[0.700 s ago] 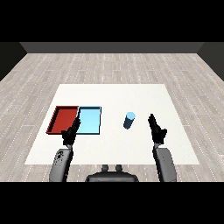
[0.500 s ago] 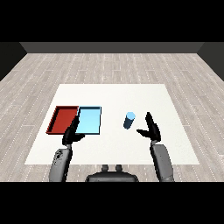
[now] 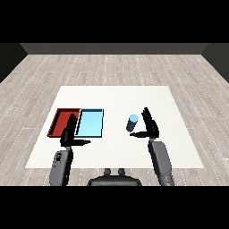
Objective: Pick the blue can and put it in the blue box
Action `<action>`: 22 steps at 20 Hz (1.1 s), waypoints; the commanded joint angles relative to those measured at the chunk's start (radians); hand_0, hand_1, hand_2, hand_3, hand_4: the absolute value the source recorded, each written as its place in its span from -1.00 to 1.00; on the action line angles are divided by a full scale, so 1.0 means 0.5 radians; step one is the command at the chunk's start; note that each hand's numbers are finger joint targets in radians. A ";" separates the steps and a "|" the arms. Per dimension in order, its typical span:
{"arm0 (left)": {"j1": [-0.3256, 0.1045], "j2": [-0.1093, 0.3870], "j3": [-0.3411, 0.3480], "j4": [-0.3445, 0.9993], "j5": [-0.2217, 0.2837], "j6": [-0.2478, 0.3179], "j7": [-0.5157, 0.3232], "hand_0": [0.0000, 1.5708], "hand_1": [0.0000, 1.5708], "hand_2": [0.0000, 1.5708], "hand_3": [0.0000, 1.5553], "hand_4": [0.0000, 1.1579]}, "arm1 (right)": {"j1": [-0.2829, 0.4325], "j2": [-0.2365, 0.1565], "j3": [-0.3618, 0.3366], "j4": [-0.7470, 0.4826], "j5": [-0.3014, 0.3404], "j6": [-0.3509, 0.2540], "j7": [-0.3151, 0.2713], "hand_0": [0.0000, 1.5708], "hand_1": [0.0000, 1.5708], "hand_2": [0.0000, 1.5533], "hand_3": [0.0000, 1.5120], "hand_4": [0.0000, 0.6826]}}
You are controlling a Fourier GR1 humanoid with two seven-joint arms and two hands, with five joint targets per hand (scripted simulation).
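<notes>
In the head view no lettering, label or brand can be read on anything: the blue can (image 3: 132, 123) is a plain light blue cylinder, and both trays are bare colour. The can stands upright on the white counter (image 3: 116, 96), a little right of the frame's centre, well apart from the trays. The right hand (image 3: 150, 127) rises from the lower right on its grey forearm, just beside the can on its right; its fingers point up and away, straight and spread wide, while the thumb reaches left toward the can's base, and whether it touches cannot be told. It holds nothing. The left hand (image 3: 69, 134) comes up from the lower left, its straight fingers lying over the near edge where the red tray (image 3: 60, 117) meets the blue tray (image 3: 91, 121), thumb stretched to the right along the counter; it is likewise spread and holds nothing. The two trays lie side by side, touching, left of centre, red on the left. Compared with half a second ago, the right hand has moved left, closer to the can, and the thumb now juts toward it; the can and the trays lie where they were, while the left hand has turned, its fingers shifting a little left and its thumb swinging out to the right.
</notes>
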 commanded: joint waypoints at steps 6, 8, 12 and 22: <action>-0.137 0.014 0.074 0.243 0.030 -0.056 -0.219 -1.00 -1.00 -1.00 -1.00 -1.00 | -0.052 0.041 0.020 0.153 -0.004 -0.008 -0.166 -1.00 -1.00 -1.00 -1.00 -1.00; 0.016 -0.048 -0.032 -0.088 0.017 -0.006 -0.058 -1.00 -1.00 -1.00 -1.00 -1.00 | -0.046 0.060 0.032 0.202 -0.027 -0.037 -0.208 -1.00 -1.00 -1.00 -1.00 -1.00; 0.043 -0.009 0.010 -0.051 0.058 -0.069 -0.116 -1.00 -1.00 -1.00 -1.00 -1.00 | -0.040 0.056 -0.006 0.071 -0.036 -0.102 -0.020 -1.00 -1.00 -1.00 -1.00 -1.00; 0.062 0.056 0.092 -0.035 0.148 -0.152 -0.098 -1.00 -1.00 -1.00 -1.00 -1.00 | -0.369 -0.026 -0.202 0.684 -0.151 -0.050 -0.225 -1.00 -1.00 -1.00 -1.00 -1.00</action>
